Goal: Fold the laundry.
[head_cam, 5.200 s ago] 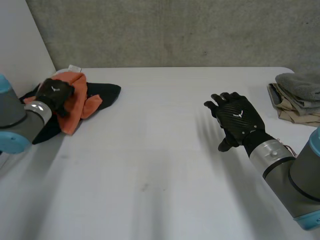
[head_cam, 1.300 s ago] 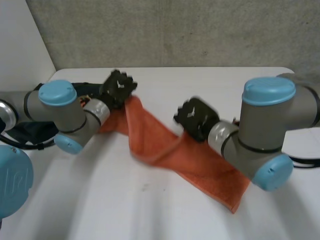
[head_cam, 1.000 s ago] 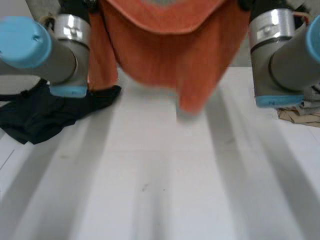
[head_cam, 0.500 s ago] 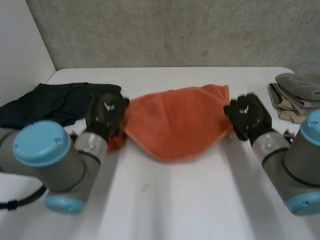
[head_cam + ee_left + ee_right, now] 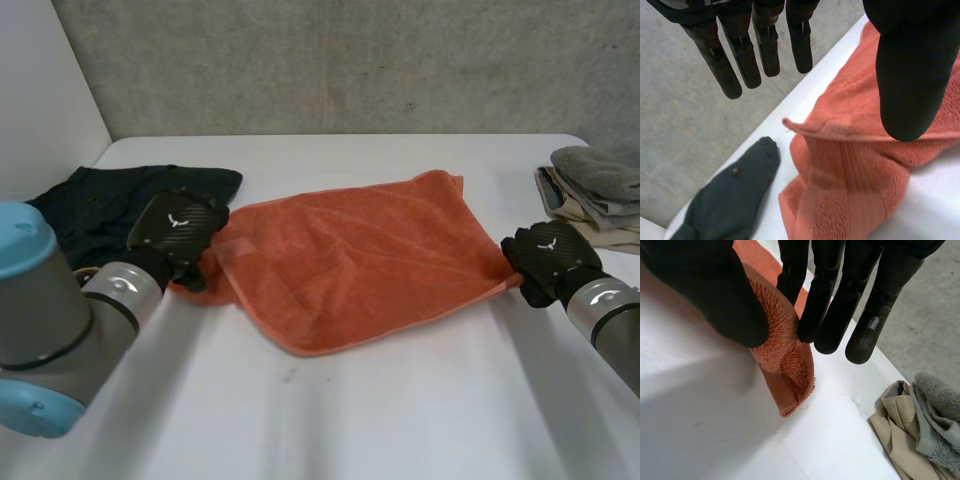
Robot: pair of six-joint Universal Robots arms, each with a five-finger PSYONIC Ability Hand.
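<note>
White table (image 5: 330, 420) comes nearest us, and our 2 arms reach over it from either side. Our left hand (image 5: 178, 228) sits at the left corner of the orange towel (image 5: 350, 265), which is spread rumpled across the middle of the table. In the left wrist view its fingers (image 5: 740, 55) are straight and held away from the thumb, gripping nothing. The thumb's tip lies over the towel's hem, and we cannot tell whether it touches. Our right hand (image 5: 545, 258) is at the towel's right corner. In the right wrist view that corner is bunched and pinched between the thumb and the fingertips (image 5: 807, 325).

Just past the left hand, a dark garment (image 5: 100, 205) lies crumpled by the table's left edge, close against the towel's bunched end. Beyond the right hand, near the table's right edge and apart from the towel, sits a folded pile of grey and beige clothes (image 5: 595, 190). Farthest back stands a grey concrete wall (image 5: 350, 60).
</note>
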